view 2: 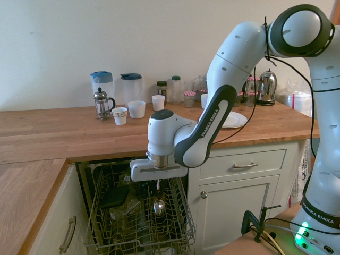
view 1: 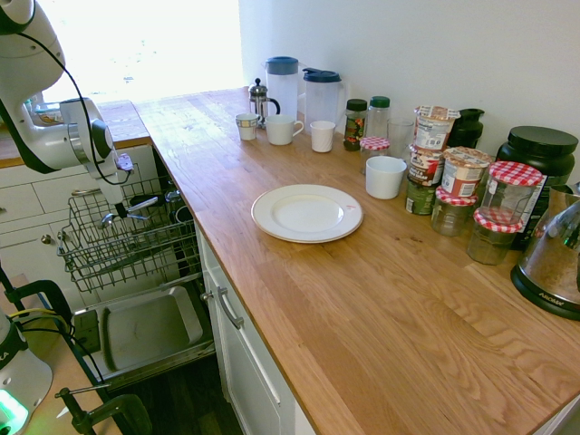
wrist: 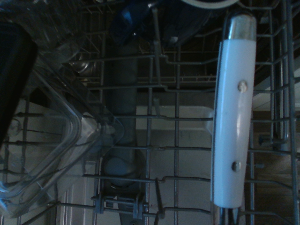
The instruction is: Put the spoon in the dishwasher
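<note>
We see the silver spoon [view 2: 159, 207] held nearly level, oval bowl out to one side, at the dishwasher's wire rack; we can't tell whether they touch. The dishwasher [view 1: 149, 328] stands open, its rack out, grey door lowered.

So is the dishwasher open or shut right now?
Open. The dishwasher door is lowered, its grey inner panel facing up, and the wire rack is pulled out past the cabinet front.

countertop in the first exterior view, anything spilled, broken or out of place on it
Nothing stands out: the plate lies flat, the French press stands upright, and no spill or breakage shows on the countertop.
</note>
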Robot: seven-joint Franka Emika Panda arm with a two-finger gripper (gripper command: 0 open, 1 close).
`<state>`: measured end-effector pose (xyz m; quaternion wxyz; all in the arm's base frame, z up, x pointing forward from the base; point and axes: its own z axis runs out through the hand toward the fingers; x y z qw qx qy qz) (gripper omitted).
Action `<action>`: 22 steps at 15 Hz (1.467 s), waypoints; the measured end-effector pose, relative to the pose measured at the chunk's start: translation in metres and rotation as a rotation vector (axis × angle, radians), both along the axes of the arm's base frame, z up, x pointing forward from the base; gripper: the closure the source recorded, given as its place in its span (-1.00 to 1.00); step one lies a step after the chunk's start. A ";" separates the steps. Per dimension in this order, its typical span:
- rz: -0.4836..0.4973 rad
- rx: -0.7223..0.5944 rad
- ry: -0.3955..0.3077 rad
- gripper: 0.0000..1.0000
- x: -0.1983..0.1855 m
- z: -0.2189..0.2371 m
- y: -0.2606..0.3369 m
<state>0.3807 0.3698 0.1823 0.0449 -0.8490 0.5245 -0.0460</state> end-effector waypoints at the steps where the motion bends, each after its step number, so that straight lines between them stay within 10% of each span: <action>1: -0.007 0.003 0.011 1.00 0.000 -0.011 -0.001; 11: -0.043 -0.017 0.100 1.00 0.006 -0.073 -0.003; 12: -0.043 -0.018 0.108 -1.00 0.010 -0.079 -0.004; 22: -0.033 -0.010 0.135 -1.00 0.022 -0.096 0.000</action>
